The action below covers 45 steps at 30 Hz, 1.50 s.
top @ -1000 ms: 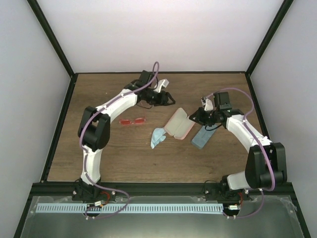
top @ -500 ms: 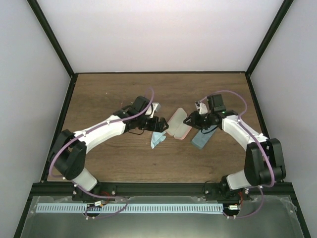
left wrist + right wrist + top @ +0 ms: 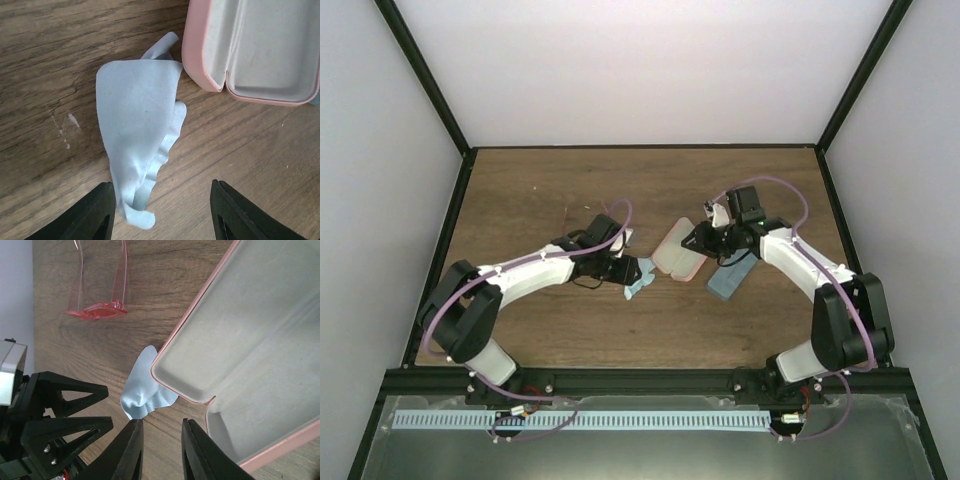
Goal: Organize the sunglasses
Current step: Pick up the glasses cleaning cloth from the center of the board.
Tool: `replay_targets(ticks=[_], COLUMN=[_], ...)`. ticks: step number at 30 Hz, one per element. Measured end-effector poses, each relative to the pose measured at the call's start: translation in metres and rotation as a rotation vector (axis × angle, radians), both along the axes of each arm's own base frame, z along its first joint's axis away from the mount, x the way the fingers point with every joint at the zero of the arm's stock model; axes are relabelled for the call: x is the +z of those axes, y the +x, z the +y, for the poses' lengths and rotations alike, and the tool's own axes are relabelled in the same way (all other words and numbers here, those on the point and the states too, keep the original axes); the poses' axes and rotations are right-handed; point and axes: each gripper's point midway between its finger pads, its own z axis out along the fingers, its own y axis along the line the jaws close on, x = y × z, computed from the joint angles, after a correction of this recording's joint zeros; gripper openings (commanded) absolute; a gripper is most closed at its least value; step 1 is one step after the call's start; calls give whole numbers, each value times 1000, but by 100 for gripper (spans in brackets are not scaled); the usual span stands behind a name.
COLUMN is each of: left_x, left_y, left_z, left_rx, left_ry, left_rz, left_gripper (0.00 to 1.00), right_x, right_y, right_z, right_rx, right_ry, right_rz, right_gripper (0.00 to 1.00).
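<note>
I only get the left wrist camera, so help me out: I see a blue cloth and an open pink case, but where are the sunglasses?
Observer: A pink pair of sunglasses stands on the table beyond the cloth, away from the pink case.
Operator: Is the right gripper holding anything?
Observer: No, the right gripper hovers at the case's rim, fingers slightly apart, nothing between.
Operator: Anything else?
Observer: A grey-blue case lies beside the pink one.

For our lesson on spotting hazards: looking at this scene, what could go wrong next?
The open left pincer straddles the blue cloth; closing could pinch just a fold.
The right pincer hangs close to the pink case rim and might nudge it.
The sunglasses lie near the left arm, which might sweep them.
</note>
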Motion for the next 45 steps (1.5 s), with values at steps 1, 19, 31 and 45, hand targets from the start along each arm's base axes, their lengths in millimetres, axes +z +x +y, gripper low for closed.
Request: replay_targets(ticks=[1,19,31,45], left_x=[-3,-40,-29,-51], left_y=[0,-17,-29,-44], left_z=[-1,4,14,15], left_rx=[1,-21,61,111], left_ry=[3,72,88,161], left_rz=[3,61,96,173], left_gripper=[51,58,57,41], right_x=[0,-4,-7,-14], right_y=[0,-3,-6,-11], right_z=[0,-5,-6,-8], right_rx=[-3,-19,-24,-27], right_ry=[-1,-21,-21,-29], right_rz=[0,4,17,43], right_gripper=[23,24,24,24])
